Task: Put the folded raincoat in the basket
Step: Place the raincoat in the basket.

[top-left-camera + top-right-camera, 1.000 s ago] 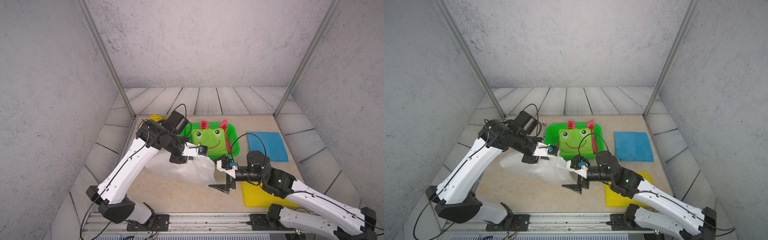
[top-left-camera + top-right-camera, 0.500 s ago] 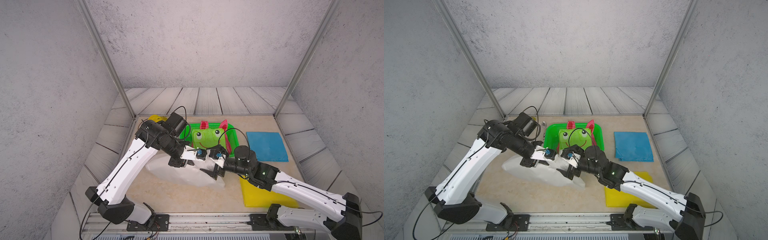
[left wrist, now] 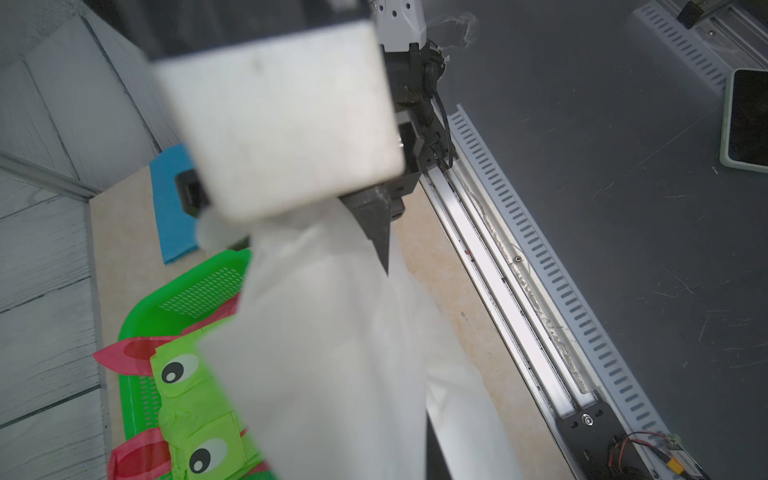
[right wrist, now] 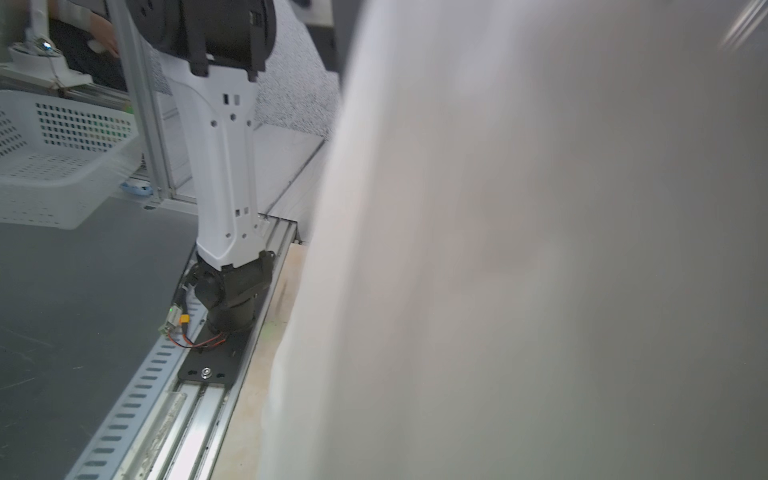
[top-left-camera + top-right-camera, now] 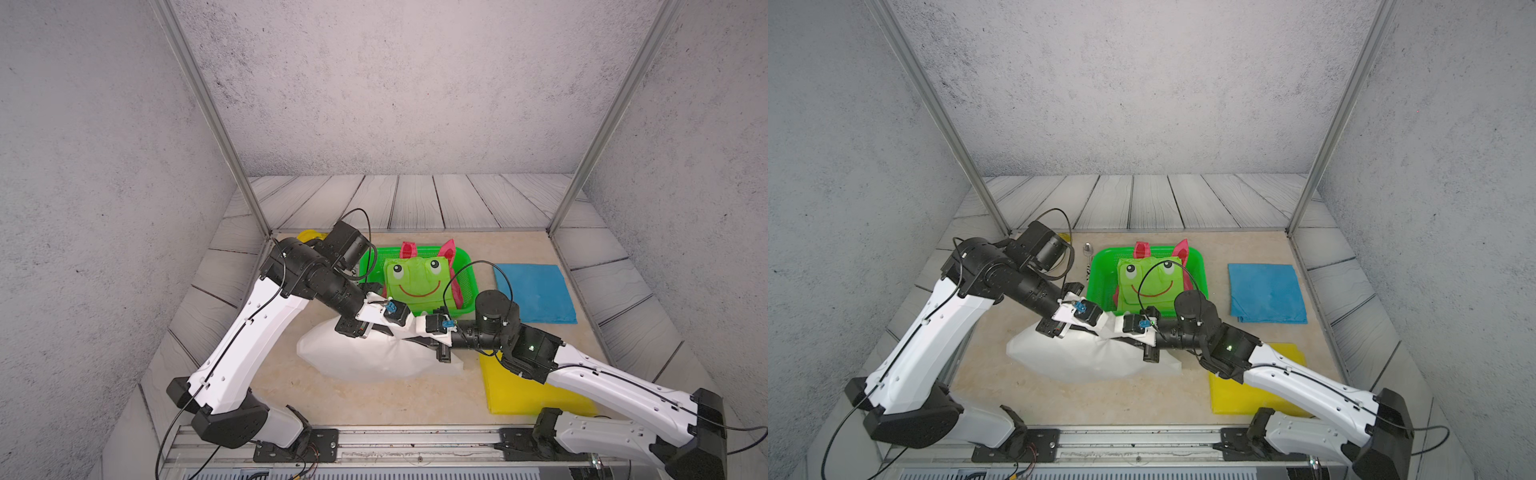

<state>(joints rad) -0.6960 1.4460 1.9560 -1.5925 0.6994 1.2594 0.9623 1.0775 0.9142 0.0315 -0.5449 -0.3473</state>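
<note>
Pinching white raincoat (image 5: pixel 365 359) above table; left gripper (image 5: pixel 388 330) and right gripper (image 5: pixel 417 340) both clenched on it; basket (image 5: pixel 424 250) just behind.

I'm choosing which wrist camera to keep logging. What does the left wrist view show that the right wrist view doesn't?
Only the left wrist view: the green basket with the frog-face raincoat in it, and the blue cloth.
Only the right wrist view: a white crate outside the cell.
Both: the white raincoat, close to the lens, the tan tabletop and the rail.
</note>
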